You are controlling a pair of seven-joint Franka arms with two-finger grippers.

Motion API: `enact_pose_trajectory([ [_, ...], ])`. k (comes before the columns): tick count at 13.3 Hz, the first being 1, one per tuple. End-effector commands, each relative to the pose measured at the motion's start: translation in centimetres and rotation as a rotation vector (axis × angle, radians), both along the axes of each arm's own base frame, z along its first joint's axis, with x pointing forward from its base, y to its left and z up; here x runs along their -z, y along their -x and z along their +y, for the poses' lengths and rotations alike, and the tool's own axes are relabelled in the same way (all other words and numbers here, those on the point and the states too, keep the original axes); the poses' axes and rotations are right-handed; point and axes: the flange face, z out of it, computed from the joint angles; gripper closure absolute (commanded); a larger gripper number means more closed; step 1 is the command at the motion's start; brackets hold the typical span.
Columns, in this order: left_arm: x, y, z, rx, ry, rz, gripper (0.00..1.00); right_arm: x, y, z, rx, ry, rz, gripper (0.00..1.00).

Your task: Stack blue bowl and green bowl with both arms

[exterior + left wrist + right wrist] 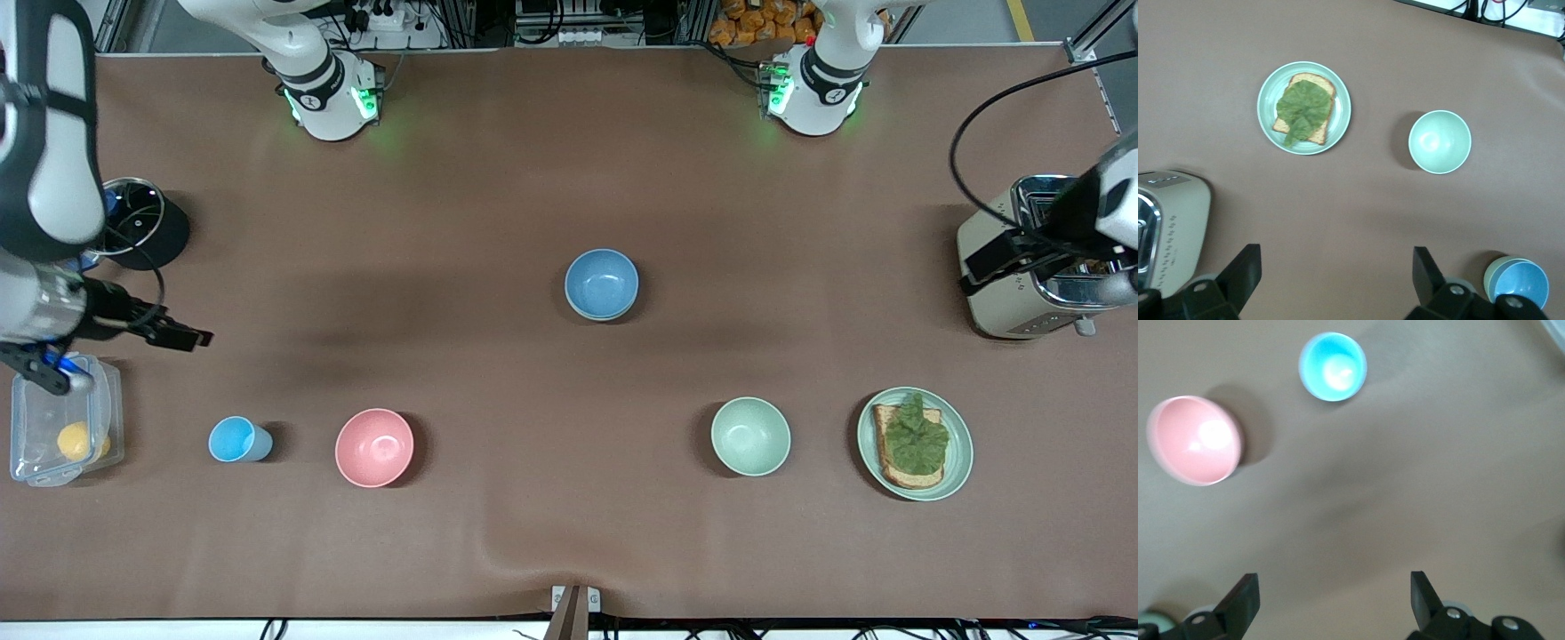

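The blue bowl [602,283] sits upright at the middle of the table, nested inside the green bowl. Only the green bowl's sage rim [1491,273] shows around the blue bowl [1519,285] in the left wrist view. My left gripper [978,267] is open and empty in the air by the toaster at the left arm's end; its wrist view [1336,259] shows bare table between its fingers. My right gripper [191,337] is open and empty at the right arm's end, over bare table [1331,583].
A mint-green bowl [750,436], a pale-green plate [962,455] with toast and lettuce, a pink bowl [374,447] and a light-blue cup [238,439] stand nearer the camera. A toaster [1013,293], a clear box [62,431] and a black pot [142,222] sit at the table's ends.
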Motion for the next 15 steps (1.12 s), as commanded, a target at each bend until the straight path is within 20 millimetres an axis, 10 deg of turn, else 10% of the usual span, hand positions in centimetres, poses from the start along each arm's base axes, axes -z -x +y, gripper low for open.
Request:
enact_pose_trajectory([
  [1, -2.2, 1.1, 0.3, 0.032, 0.0, 0.016, 0.0, -7.4, 2.8, 2.9, -0.091, 0.019, -0.064, 0.0],
  [8, -1.7, 2.6, -0.9, 0.129, -0.069, 0.114, 0.0, -17.0, 6.6, 9.3, -0.254, 0.123, -0.196, 0.0],
  [15, -2.7, 4.5, -2.6, 0.174, -0.074, 0.145, 0.0, -17.3, 6.3, 8.6, -0.291, 0.171, -0.224, 0.0],
])
